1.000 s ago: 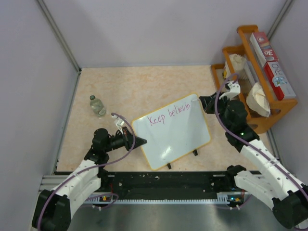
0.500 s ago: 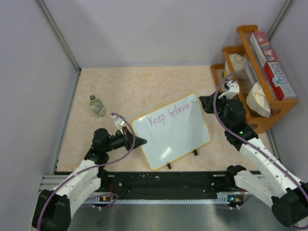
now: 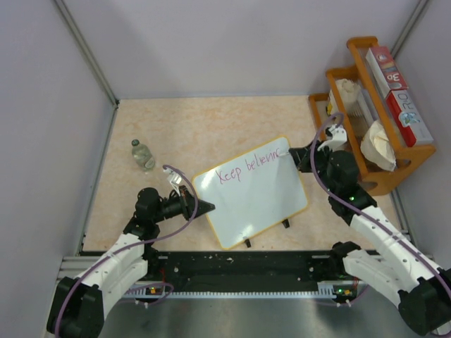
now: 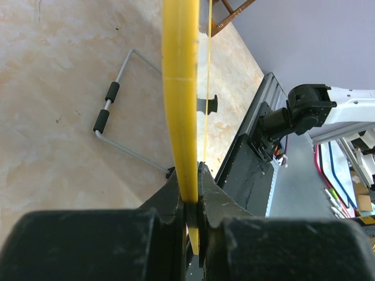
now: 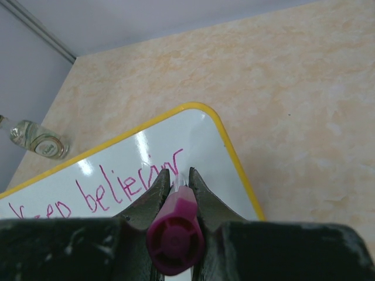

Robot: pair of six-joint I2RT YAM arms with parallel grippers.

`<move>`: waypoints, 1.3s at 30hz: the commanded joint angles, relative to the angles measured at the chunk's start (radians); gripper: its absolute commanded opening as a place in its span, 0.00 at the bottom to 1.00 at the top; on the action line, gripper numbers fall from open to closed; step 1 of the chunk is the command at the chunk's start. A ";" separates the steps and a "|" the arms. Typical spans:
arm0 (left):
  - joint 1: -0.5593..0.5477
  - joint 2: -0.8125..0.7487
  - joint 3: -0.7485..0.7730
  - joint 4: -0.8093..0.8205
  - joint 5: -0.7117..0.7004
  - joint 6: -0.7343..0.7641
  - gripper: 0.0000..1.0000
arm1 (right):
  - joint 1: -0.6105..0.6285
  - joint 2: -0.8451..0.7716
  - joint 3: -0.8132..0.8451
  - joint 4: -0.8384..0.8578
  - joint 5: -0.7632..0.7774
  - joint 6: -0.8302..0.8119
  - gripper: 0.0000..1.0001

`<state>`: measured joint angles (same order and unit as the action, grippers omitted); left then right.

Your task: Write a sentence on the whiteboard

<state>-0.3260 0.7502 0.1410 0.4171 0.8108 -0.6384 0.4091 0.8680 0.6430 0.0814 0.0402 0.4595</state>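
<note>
The whiteboard [image 3: 257, 197] lies tilted mid-table, white with a yellow rim. Purple-pink writing [image 3: 246, 167] on it reads "Keep believin", the last letters partly hidden by the gripper. My left gripper [image 3: 209, 206] is shut on the board's left rim; the yellow rim [image 4: 180, 93] runs edge-on between the jaws in the left wrist view. My right gripper [image 3: 299, 156] is shut on a purple marker [image 5: 174, 233], its tip on the board near the top right corner, at the end of the writing [image 5: 132, 184]. The board's rim [image 5: 231, 155] shows in the right wrist view.
A small clear bottle [image 3: 143, 155] stands left of the board, also in the right wrist view [image 5: 32, 137]. A wooden rack [image 3: 380, 113] with boxes and cloths stands at the right edge. Two black clips [image 3: 266, 234] sit on the board's near edge. A wire stand [image 4: 126, 117] lies under the board.
My right gripper has shifted slightly down with the marker, adding strokes at the end of "believin". The left arm and the board have not moved.
</note>
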 commanded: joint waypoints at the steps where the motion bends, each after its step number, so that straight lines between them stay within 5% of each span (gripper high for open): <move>1: -0.010 0.006 -0.037 -0.051 0.037 0.149 0.00 | -0.015 -0.027 -0.031 -0.005 0.007 0.002 0.00; 25: -0.010 0.003 -0.038 -0.051 0.036 0.149 0.00 | -0.027 0.029 0.096 0.009 0.030 0.002 0.00; 39: -0.010 -0.002 -0.038 -0.052 0.036 0.149 0.00 | -0.027 -0.017 0.006 -0.011 0.015 0.007 0.00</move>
<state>-0.3256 0.7483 0.1390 0.4164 0.8124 -0.6350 0.3962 0.8848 0.6804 0.0673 0.0563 0.4652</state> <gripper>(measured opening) 0.078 0.099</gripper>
